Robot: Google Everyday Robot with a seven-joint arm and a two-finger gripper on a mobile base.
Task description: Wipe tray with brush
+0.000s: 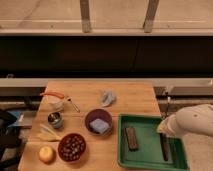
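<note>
Green plastic, shallow and rimmed, the tray sits at the table's front right corner. Inside it lie a short brown block left of centre and the slim black brush along the right side, pointing down toward the tray's front edge. The gripper comes in from the right on a white arm and sits right at the brush's upper end; whether its jaws are closed on the brush or merely over it, I cannot tell.

Left of the tray, a purple bowl holds a pale blue square object. A dark red bowl near the front edge is filled with small brownish pieces. A small metal cup stands further left, and a white container with an orange handle lies behind it. An apple and a crumpled grey cloth rest on the bare wood.

The wooden table stands before a dark wall with a long pale ledge and window frames above.
</note>
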